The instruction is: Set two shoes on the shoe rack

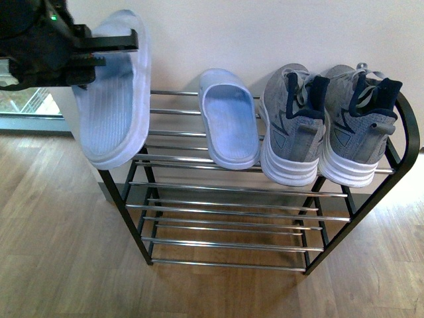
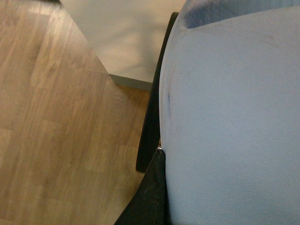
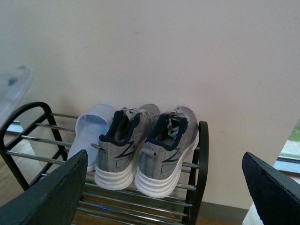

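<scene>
Wood-plank floor (image 1: 59, 252) runs up to a plain pale wall (image 1: 265, 33); a bright window strip shows low at the far left. The shoe rack (image 1: 407, 136) stands against the wall, black arched side frames, chrome bars in tiers; lower tiers bare, floor in front open. Top tier: right half taken by the two shoes, left sneaker (image 1: 291, 126) and right sneaker (image 1: 361, 126), side by side and touching, long axes across the bars, toes toward the wall, heels at the front edge, white soles slightly overhanging it. Just left of them, one pale blue slide sandal (image 1: 228, 126) lies flat, parallel to them. Left part of the top tier is open bar. Above that end, a second sandal (image 1: 112, 99) hangs tilted steeply, footbed outward, pinched at its upper edge by the left gripper (image 1: 109, 46). Right gripper (image 3: 164, 187): fingers (image 3: 51, 197) spread wide, nothing between them, back from the rack facing the sneaker heels.
</scene>
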